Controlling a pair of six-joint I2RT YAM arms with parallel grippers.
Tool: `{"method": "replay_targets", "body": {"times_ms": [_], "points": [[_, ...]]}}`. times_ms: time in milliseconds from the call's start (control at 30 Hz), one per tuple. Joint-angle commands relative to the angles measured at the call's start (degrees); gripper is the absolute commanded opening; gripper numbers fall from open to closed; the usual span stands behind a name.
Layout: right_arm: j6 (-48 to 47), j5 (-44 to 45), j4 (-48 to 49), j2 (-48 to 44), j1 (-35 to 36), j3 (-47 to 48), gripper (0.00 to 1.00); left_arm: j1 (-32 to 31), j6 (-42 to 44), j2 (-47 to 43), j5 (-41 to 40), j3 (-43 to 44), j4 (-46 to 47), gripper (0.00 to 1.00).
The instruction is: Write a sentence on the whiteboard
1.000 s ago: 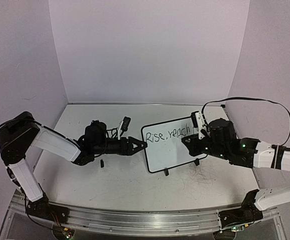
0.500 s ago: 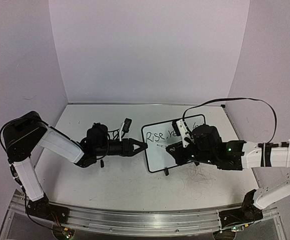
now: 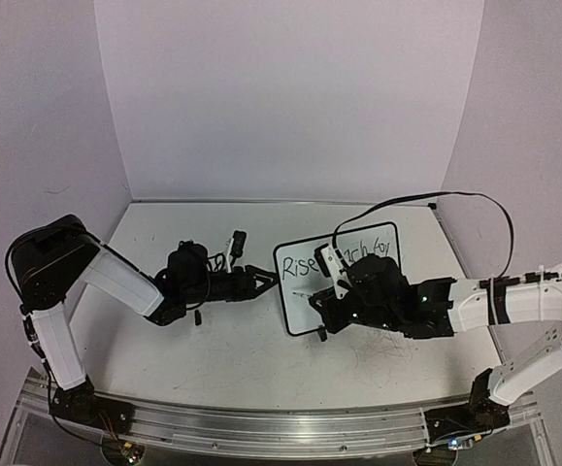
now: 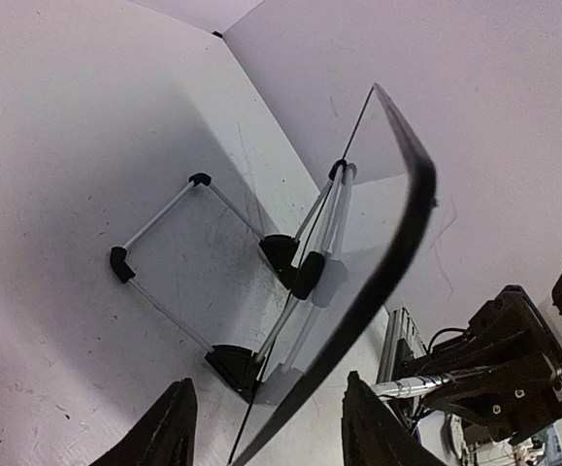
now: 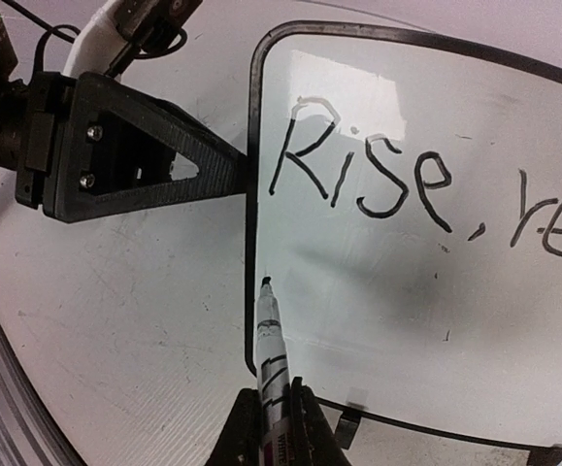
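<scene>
**A:** State of the right tool point(image 5: 271, 432)?

**B:** Clenched on the marker point(image 5: 269, 335), bottom centre of the right wrist view. Points up the frame, long axis near vertical, tip at the whiteboard's point(image 5: 387, 291) left frame, just under "Rise,".

**A:** And the left tool point(image 3: 264, 281)?

**B:** Straddles that same left edge, centre of the top view. Pinching or merely bracketing: cannot tell.

**A:** Whereabouts of the whiteboard?

**B:** Middle of the worktop point(image 3: 222, 359), propped tilted on a wire stand point(image 4: 160, 219). Long axis left to right, rising slightly toward the right, face toward the bottom of the frame. Carries the sentence point(image 5: 358, 180) along the top only, with no lower line yet.

**A:** Handling?

**B:** Probably light and stiff, apt to skid or tip under pen pressure. Best held by the frame edge, clear of ink that likely smears.
</scene>
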Motion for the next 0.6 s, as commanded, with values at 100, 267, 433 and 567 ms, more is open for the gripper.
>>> {"method": "replay_targets", "body": {"times_ms": [100,267,433,567], "points": [[0.94,3.34,1.63,2.28,0.51,3.58,0.00,-0.12,1.11,3.67,3.88,5.27,0.66,0.43],[1.45,4.72,1.72,3.22,0.64,4.21,0.00,-0.55,2.74,3.75,5.08,6.30,0.83,0.41],[2.22,6.29,1.90,3.30,0.70,4.34,0.00,-0.57,2.69,4.93,5.21,6.85,0.83,0.24],[2.40,6.22,2.10,3.88,0.79,4.62,0.00,-0.57,3.84,5.64,5.69,7.06,0.82,0.20]]}}
